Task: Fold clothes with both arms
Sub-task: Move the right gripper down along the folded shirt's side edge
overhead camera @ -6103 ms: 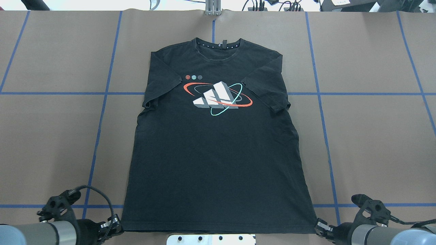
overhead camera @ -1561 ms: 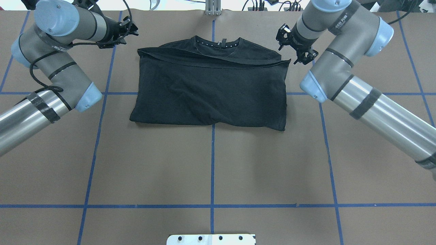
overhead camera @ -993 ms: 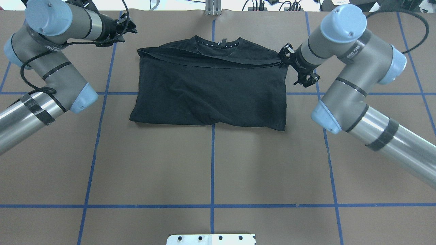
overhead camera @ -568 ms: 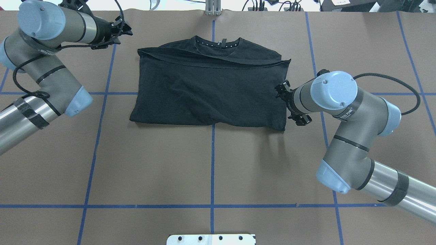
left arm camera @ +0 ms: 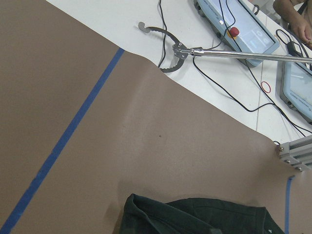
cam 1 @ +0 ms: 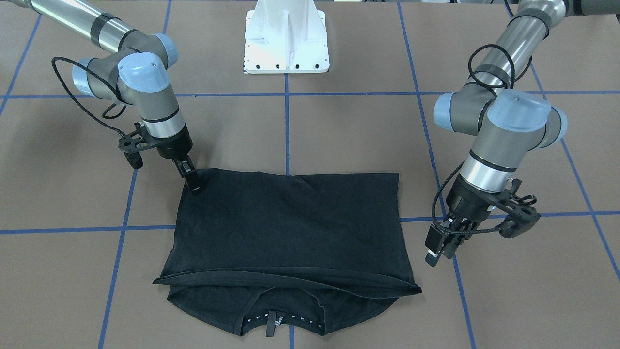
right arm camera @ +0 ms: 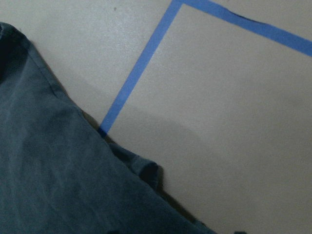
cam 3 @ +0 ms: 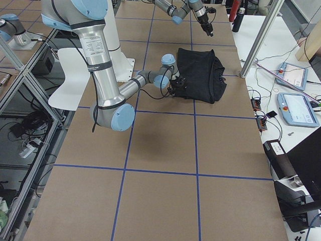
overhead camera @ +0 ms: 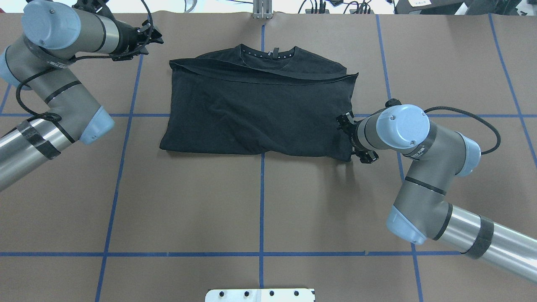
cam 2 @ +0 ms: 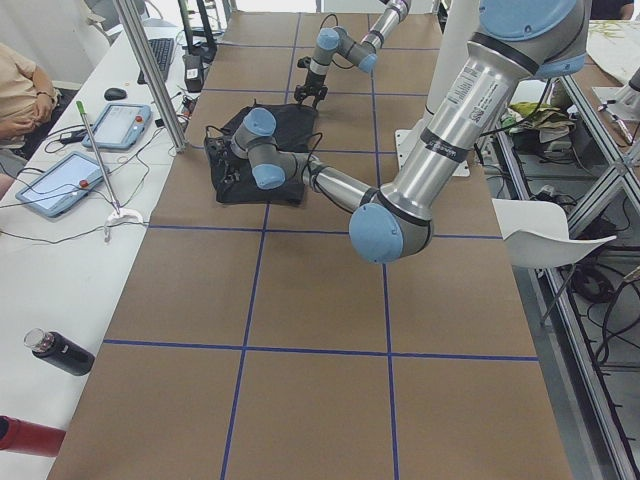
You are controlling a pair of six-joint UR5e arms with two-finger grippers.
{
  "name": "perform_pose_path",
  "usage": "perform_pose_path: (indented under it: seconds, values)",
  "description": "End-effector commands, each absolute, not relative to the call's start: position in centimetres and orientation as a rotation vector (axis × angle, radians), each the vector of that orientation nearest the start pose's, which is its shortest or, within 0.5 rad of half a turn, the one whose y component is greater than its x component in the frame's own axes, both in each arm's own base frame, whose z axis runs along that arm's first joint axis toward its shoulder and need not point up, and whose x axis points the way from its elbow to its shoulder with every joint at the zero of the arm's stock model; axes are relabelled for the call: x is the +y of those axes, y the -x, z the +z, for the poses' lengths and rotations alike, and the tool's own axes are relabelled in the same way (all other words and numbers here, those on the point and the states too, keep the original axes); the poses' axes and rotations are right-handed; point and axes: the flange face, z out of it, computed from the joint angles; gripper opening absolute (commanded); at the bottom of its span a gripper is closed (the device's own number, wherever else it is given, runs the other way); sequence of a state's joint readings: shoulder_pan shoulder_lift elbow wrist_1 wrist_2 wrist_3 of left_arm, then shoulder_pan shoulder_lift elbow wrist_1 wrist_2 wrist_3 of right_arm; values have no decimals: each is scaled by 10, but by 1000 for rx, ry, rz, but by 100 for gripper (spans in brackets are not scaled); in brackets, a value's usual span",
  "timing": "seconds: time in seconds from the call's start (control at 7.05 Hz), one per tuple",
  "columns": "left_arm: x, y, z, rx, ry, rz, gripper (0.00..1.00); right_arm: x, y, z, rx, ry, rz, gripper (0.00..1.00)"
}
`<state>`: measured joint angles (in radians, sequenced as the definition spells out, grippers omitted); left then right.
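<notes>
The black T-shirt [overhead camera: 260, 109] lies folded in half, plain back up, collar on the far side; it also shows in the front view [cam 1: 290, 228]. The logo is hidden. My right gripper [cam 1: 193, 184] points down at the shirt's near right corner, fingertips touching or just above the cloth, and looks open; its wrist hides it in the overhead view [overhead camera: 351, 147]. The right wrist view shows that corner's edge [right arm camera: 48, 170]. My left gripper [cam 1: 436, 252] is open and empty, hovering beside the shirt's far left corner [overhead camera: 157, 35]. The left wrist view shows that corner [left arm camera: 195, 217].
The brown table carries a blue tape grid [overhead camera: 261, 201]. The white pedestal [cam 1: 286, 43] stands at the robot's side. A metal post [overhead camera: 262, 10] stands at the far edge. Tablets [cam 2: 110, 120] and cables lie on the operators' desk beyond.
The shirt, once flat with the logo up, is folded in half. My right gripper has moved from the far right corner along the right edge to the near right corner. The left arm moved from the near left corner to the far left corner.
</notes>
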<state>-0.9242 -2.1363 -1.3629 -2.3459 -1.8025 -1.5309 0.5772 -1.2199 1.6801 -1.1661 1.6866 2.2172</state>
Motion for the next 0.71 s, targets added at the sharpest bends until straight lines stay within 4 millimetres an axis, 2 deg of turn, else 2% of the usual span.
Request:
perform_pose_path:
  seconds: [0.0,0.14,0.43,0.57]
  values:
    - [-646,-349,334,1117,-348,-653,60,-446,471,380,-904,150,1088,78]
    - [-645,-350,334,1118,-344,-656,60,-446,469,378,-907,149,1088,73]
    - [-645,-350,334,1119,-343,-659,60,-437,456,378,-917,150,1086,73]
    - [-645,-350,334,1119,-343,-659,60,-431,458,383,-909,153,1078,73]
